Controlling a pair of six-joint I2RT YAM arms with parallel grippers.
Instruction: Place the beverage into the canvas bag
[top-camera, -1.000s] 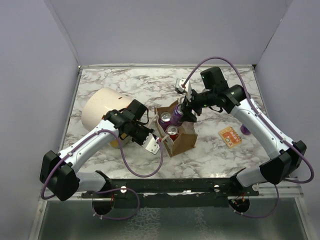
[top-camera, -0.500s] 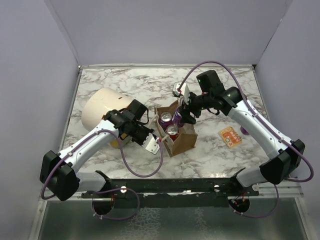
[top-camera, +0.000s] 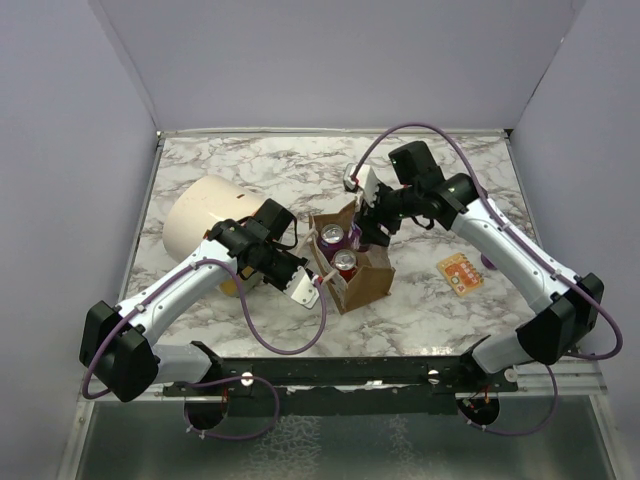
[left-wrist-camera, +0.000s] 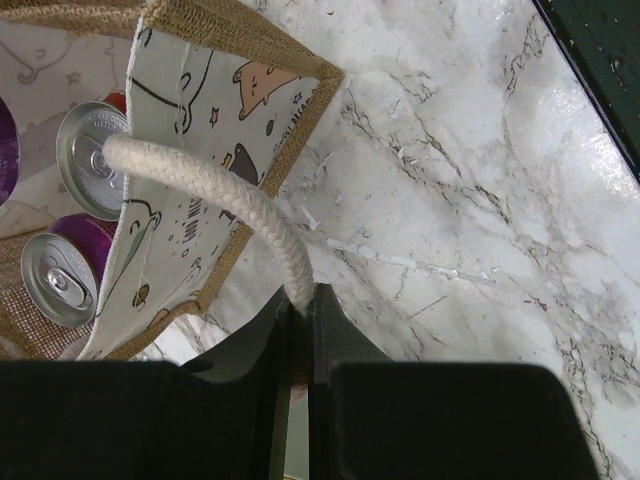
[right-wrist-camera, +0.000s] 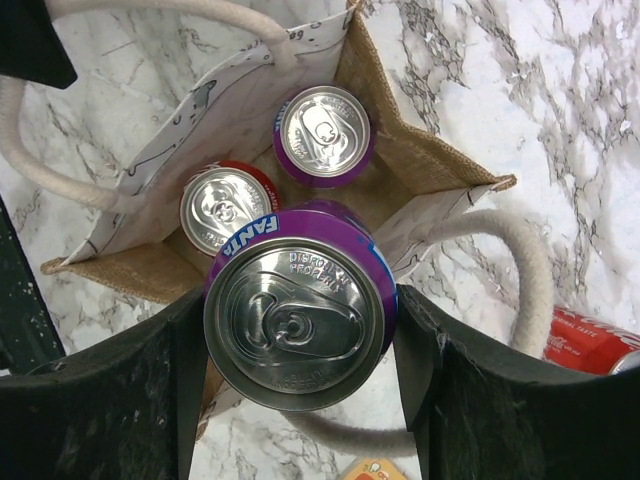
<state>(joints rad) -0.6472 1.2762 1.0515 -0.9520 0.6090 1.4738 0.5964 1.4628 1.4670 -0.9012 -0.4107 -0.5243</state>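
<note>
The canvas bag (top-camera: 362, 283) stands open at the table's middle, tan with a white printed lining (left-wrist-camera: 190, 150). A purple can (right-wrist-camera: 323, 135) and a red can (right-wrist-camera: 228, 208) stand inside it. My right gripper (top-camera: 366, 226) is shut on a purple Fanta can (right-wrist-camera: 300, 310), held upright over the bag's open top at its far right side. How deep the can sits I cannot tell. My left gripper (top-camera: 308, 290) is shut on one cream rope handle (left-wrist-camera: 215, 185) and holds it out to the bag's near left. The other handle (right-wrist-camera: 520, 260) loops beside the can.
A large cream cylinder (top-camera: 205, 222) lies at the left behind my left arm. An orange card (top-camera: 460, 273) and a small purple object (top-camera: 488, 262) lie right of the bag. A red can (right-wrist-camera: 595, 345) lies on the marble near the bag.
My right gripper has barely moved with the Fanta can, and is still over the bag's far right corner. The left arm has not moved.
</note>
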